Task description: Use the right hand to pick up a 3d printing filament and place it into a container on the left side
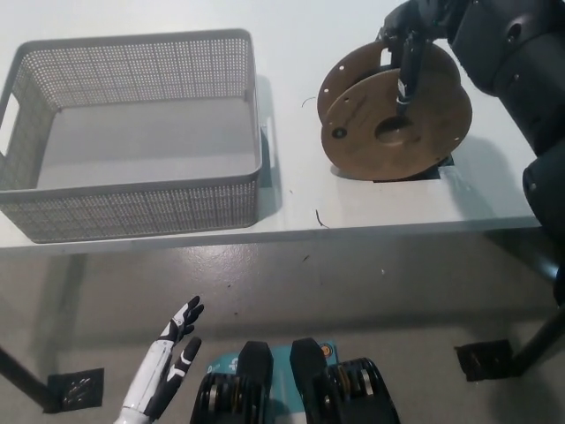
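- Spool (393, 124) sits on its edge on the table (291, 190), right of the basket (132, 208) and well apart from it, so it's not picked up yet.
- Right hand (410, 53) is at the spool's top, one black finger lying down across the front disc toward the hub hole. Looks to me like it's just getting a hold, not lifting.
- Can't really tell whether that hand has closed on the rim or is only touching it, since the far side of the spool hides the other fingers.
- Basket is empty, so the whole carry and drop is left to do.
- Left hand (172, 353) hangs low at the lower left, below the table edge, fingers apart, holding nothing.
- Right arm is cut off by the top-right corner, so its reach is hard to judge.
- Filament itself isn't visible between the discs from this angle.
- Dark patch under the spool is mostly covered; no idea what it is.
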`<state>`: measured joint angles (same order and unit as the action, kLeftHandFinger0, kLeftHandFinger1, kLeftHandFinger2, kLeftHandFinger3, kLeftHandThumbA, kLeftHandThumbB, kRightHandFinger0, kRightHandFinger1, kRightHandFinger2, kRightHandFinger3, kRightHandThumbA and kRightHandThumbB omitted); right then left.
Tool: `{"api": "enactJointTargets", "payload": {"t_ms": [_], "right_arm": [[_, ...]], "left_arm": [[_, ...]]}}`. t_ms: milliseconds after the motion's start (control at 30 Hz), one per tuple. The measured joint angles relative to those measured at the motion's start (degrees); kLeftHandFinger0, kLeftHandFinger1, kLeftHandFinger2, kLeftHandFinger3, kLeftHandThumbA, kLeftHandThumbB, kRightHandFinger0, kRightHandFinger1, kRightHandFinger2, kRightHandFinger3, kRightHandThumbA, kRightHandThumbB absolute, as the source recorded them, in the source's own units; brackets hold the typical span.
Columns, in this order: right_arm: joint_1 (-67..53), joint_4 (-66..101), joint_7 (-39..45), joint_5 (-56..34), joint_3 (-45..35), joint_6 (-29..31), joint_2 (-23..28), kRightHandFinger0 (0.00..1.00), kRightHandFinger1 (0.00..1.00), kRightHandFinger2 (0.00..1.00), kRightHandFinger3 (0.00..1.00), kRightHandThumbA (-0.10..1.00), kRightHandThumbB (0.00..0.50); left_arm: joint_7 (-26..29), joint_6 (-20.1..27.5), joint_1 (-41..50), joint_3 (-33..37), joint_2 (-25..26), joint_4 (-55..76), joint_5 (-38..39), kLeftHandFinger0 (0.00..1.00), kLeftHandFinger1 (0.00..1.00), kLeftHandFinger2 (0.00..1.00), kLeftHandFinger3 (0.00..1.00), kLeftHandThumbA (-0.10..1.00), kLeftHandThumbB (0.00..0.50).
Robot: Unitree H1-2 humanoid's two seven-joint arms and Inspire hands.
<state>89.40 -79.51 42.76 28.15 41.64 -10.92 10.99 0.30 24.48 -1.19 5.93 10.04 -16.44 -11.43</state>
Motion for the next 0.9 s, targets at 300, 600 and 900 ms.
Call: {"api": "enactJointTargets", "payload": {"t_ms": [300,600,900], "right_arm": [[-4.1,0.09,-15.57,0.22,-4.08,4.52,0.21,0.0,0.19,0.49,0.33,-0.09,0.231],[-8.25,0.06,-26.55,-3.07,-15.45,7.82,0.81,0.24,0.63,0.98,1.0,-0.1,0.131],[-10.8,-1.1,-30.92,-8.19,-27.16,7.36,3.4,0.21,0.72,1.0,1.0,-0.1,0.177]], "left_arm": [[-0.09,0.0,-0.02,0.0,0.3,0.04,0.03,1.0,1.0,1.0,1.0,1.0,0.347],[-0.12,0.01,-0.39,-0.03,0.34,0.03,0.06,1.0,1.0,1.0,1.0,1.0,0.355],[-0.3,0.01,-0.5,0.0,0.36,0.02,0.07,1.0,1.0,1.0,1.0,1.0,0.342]]}}
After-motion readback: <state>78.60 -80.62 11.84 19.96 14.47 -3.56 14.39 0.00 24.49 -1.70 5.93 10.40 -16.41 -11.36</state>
